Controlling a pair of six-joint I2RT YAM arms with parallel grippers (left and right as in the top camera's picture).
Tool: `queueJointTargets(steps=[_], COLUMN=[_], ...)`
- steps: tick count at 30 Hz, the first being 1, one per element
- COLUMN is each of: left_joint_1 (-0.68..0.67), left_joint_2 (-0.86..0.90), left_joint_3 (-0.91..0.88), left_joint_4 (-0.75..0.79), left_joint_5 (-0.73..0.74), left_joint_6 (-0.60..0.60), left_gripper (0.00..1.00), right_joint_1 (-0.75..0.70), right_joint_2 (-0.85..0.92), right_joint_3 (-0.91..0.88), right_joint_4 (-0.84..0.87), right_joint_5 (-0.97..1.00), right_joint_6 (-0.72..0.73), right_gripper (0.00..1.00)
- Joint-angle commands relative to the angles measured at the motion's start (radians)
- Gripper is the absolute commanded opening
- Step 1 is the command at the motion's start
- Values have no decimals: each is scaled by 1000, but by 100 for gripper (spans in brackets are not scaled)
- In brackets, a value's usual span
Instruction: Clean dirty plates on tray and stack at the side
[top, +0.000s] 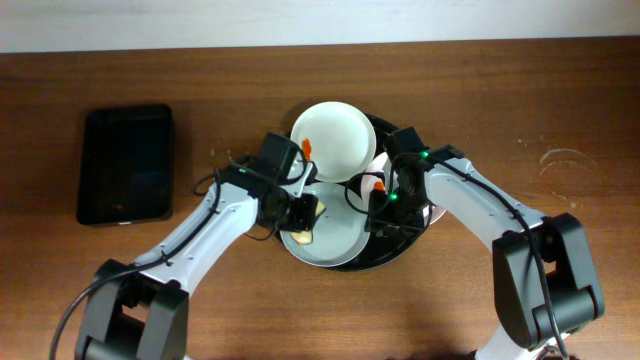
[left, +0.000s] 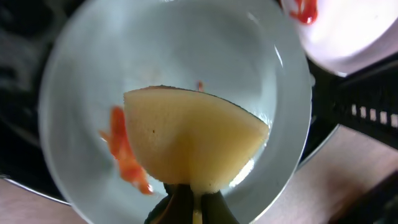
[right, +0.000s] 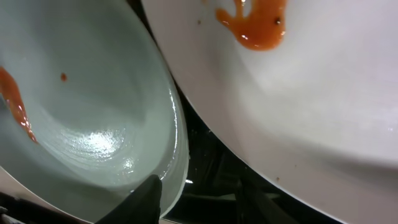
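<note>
Overhead cam: round black tray (top: 398, 248) sits mid-table w/ three white plates on it. Front plate (top: 335, 245) lies at the tray's near-left side. Back plate (top: 333, 140) sits over the far rim, w/ an orange smear (top: 307, 148) at its left edge. Third plate (top: 372, 182) is mostly hidden under the right arm, a smear showing on it too. Left gripper (top: 300, 212) hangs over the front plate, jaws clamped on a yellow sponge (top: 306, 214). Left wrist cam agrees: the sponge (left: 193, 146) fills the middle of that plate's bowl, just beside an orange streak, but can't tell if it touches the plate. Right gripper (top: 380, 205) is low btwn the front and third plates. Right wrist cam shows one dark finger (right: 146, 199) right at the front plate's rim. The other side is lost in the dark under the neighbouring plate; the jaws are apart, but can't tell if they're gripping anything. Small black rectangular tray (top: 125, 163) lies well apart at the left on the wooden table (top: 560, 100).
</note>
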Motion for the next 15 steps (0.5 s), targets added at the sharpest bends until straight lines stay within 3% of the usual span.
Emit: queueJointTargets(steps=[1, 10, 15], left_joint_1=[-7, -7, -7], left_joint_2=[3, 3, 3], left_joint_3=[-7, -12, -13], left_joint_4=[13, 13, 13], left_joint_5=[27, 0, 0], left_joint_6=[-41, -41, -41], left_gripper=[0, 0, 0], right_joint_1=[22, 92, 94], right_joint_2=[10, 10, 10], right_joint_3=[-9, -16, -47], right_joint_4=[6, 18, 36], right_joint_5=[1, 35, 58], right_joint_6=[133, 265, 322], right_gripper=[39, 27, 26])
